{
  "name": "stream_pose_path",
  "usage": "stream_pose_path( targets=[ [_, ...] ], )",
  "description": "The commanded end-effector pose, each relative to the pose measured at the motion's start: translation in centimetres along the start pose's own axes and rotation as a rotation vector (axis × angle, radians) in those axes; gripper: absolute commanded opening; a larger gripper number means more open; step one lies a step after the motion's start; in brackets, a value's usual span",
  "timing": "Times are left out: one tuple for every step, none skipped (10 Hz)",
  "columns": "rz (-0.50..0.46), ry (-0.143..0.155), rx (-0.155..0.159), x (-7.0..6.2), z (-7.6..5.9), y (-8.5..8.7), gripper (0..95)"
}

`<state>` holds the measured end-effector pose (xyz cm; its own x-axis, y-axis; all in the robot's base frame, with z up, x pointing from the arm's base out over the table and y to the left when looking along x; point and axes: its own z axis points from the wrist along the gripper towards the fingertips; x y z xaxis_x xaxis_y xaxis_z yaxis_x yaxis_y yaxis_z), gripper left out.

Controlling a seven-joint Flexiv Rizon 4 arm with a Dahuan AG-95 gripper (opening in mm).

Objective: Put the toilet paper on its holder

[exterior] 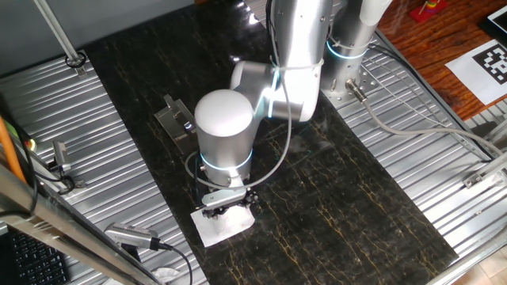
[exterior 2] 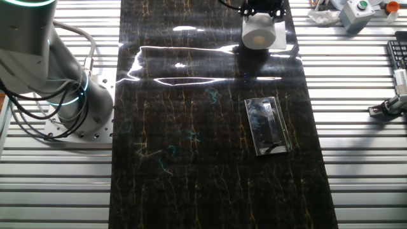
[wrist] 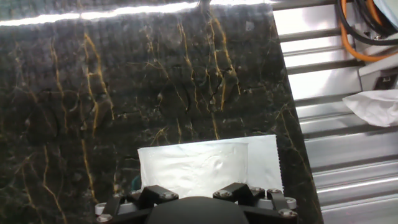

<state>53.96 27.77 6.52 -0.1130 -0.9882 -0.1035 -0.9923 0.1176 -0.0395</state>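
Note:
The toilet paper (exterior 2: 257,35) is a white roll lying on its side at one end of the black mat, its loose sheet (exterior: 214,229) flat on the mat. It fills the bottom of the hand view (wrist: 199,165). My gripper (exterior 2: 261,11) hangs right over the roll with a finger on either side of its top, and looks open. The fingers show at the bottom edge of the hand view. In one fixed view my gripper (exterior: 230,204) sits over the roll. The holder (exterior 2: 268,126), a grey metal plate, lies on the mat well away from the roll, and also shows in one fixed view (exterior: 174,119).
Ribbed metal tabletop (exterior 2: 362,165) flanks the mat on both sides. The robot base (exterior 2: 63,95) stands at the mat's edge. A crumpled white tissue (wrist: 379,106) and orange cables (wrist: 367,31) lie beside the mat. A box with a green button (exterior 2: 359,13) sits at the corner.

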Motion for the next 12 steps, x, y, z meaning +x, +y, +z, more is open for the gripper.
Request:
stream_pose_path(
  targets=[
    [-0.005, -0.003, -0.008, 0.7, -1.2, 0.2, 0.0],
    [-0.006, -0.005, -0.007, 1.3, -1.6, 0.2, 0.0],
    [-0.007, -0.001, -0.007, 1.9, -2.0, 0.2, 0.0],
    [-0.013, 0.002, -0.007, 2.3, -2.3, 0.3, 0.0],
    [-0.022, 0.002, -0.007, 2.7, -2.5, 0.3, 0.0],
    [-0.027, 0.003, -0.006, 3.2, -2.8, 0.4, 0.0],
    [-0.037, 0.01, -0.003, 3.9, -3.1, 0.4, 0.0],
    [-0.043, 0.01, -0.001, 4.7, -3.2, 0.4, 0.0],
    [-0.047, 0.007, 0.0, 5.3, -3.2, 0.3, 0.0],
    [-0.05, 0.009, 0.0, 6.2, -3.3, 0.1, 0.0],
    [-0.053, 0.01, 0.001, 6.7, -3.4, 0.1, 0.0],
    [-0.054, 0.015, 0.002, 7.5, -3.5, 0.0, 0.0]
  ],
)
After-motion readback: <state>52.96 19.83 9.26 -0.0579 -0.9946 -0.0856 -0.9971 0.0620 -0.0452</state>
